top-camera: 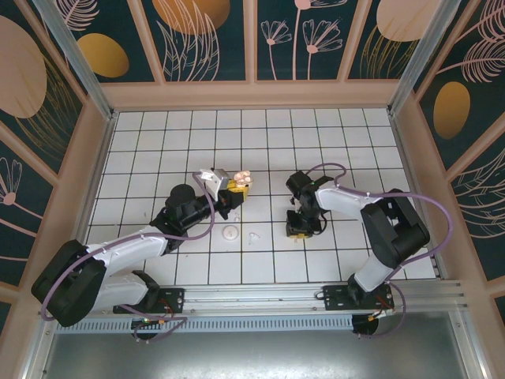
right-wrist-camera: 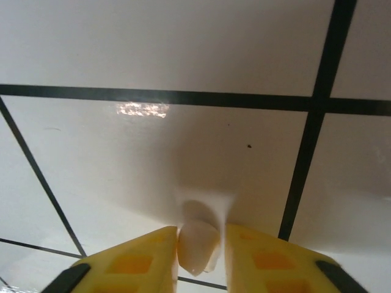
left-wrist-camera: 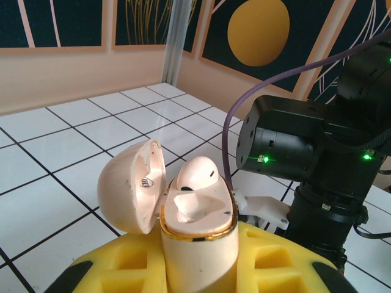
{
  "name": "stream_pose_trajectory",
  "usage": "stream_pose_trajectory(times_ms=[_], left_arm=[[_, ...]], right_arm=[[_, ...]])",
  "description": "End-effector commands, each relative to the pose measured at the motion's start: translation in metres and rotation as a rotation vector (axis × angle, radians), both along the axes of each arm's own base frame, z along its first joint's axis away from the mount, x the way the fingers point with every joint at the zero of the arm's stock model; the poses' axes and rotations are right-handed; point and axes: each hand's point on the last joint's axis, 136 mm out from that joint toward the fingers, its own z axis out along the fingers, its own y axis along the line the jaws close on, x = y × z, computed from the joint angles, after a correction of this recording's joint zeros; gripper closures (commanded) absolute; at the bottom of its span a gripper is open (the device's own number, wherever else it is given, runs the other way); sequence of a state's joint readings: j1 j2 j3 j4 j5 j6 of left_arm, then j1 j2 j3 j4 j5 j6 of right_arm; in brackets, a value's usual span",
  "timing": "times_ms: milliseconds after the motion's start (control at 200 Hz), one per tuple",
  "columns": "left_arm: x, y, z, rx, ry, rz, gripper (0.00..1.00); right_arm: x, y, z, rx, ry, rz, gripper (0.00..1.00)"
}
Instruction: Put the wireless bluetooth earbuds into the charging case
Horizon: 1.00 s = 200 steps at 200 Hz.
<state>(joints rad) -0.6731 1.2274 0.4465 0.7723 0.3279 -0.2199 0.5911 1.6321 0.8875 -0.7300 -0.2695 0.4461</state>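
White tiled tabletop [top-camera: 158, 142], black grid | left gripper [top-camera: 235, 186] clamped on pale pink-beige rounded plastic charging case [left-wrist-camera: 197, 249], lid open, one cream-pink plastic earbud [left-wrist-camera: 197, 177] seated inside | right gripper [top-camera: 298, 229] at tile level, jaws narrow around second cream-pink earbud [right-wrist-camera: 197, 245]; gripped or loose: cannot tell.

No writing that can be read

A single small dark printed mark [left-wrist-camera: 145, 181] is seen in the left wrist view, on the pale inner face of the open lid [left-wrist-camera: 125, 189] of the charging case [left-wrist-camera: 198, 244]. It is too small and too blurred to be made out, and whether it is a logo or a pair of characters cannot be told. Nothing legible is found on the tiled bench [top-camera: 260, 158] or on the patterned wall panels [top-camera: 209, 35].
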Motion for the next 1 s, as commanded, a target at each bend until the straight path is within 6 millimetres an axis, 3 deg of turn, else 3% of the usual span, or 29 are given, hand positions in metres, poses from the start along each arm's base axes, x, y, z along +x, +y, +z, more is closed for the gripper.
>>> stream_pose_trajectory(times_ms=[0, 210, 360, 691, 996], left_arm=[[0.0, 0.002, 0.007, -0.006, -0.029, 0.008, 0.89], [0.0, 0.001, 0.009, -0.004, -0.033, 0.001, 0.89], [0.0, 0.002, 0.011, -0.004, -0.039, 0.003, 0.88], [-0.001, 0.003, 0.011, -0.001, -0.04, 0.004, 0.88], [0.0, 0.002, 0.011, -0.001, -0.039, 0.002, 0.89]], right_arm=[[-0.002, -0.007, 0.003, -0.065, 0.011, -0.008, 0.67], [0.008, -0.007, 0.037, -0.116, -0.017, -0.042, 0.64], [0.004, -0.006, 0.053, -0.135, 0.006, -0.106, 0.64], [-0.011, 0.0, 0.029, -0.142, 0.09, -0.197, 0.69], [-0.009, 0.005, 0.009, -0.148, 0.106, -0.183, 0.71]])
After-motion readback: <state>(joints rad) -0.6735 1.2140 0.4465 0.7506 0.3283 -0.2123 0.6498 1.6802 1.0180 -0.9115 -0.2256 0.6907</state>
